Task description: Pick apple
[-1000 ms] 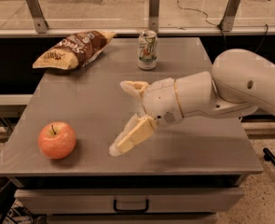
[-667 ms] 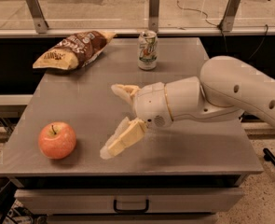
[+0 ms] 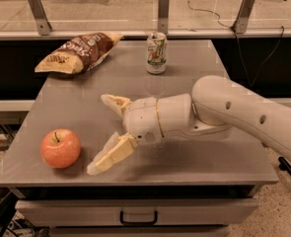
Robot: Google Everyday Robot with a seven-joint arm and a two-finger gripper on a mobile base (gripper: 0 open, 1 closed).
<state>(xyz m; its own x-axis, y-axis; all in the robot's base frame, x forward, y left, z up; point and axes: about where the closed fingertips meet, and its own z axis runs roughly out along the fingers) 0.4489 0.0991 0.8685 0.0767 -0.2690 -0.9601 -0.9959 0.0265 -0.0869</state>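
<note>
Your gripper (image 3: pixel 98 134) hangs just beside the apple (image 3: pixel 60 148) at the desk's (image 3: pixel 199 63) front-left corner, fingers spread wide. Nothing is grasped yet; you've still to enclose, grip and lift.

apple (image 3: pixel 60 148) glossy skin | claw (image 3: pixel 97 135) matt cream plastic, beside apple | table (image 3: pixel 76 102) matt grey

Apple (image 3: pixel 60 148) sits on grey table (image 3: pixel 199 169), near the front-left corner. Gripper (image 3: pixel 98 135) is just right of the apple, fingers (image 3: pixel 116 103) spread wide, the lower tip near the apple with a small gap. Can (image 3: pixel 156 53) is well behind and right of the apple, upright. Chip bag (image 3: pixel 78 52) lies well behind the apple.
</note>
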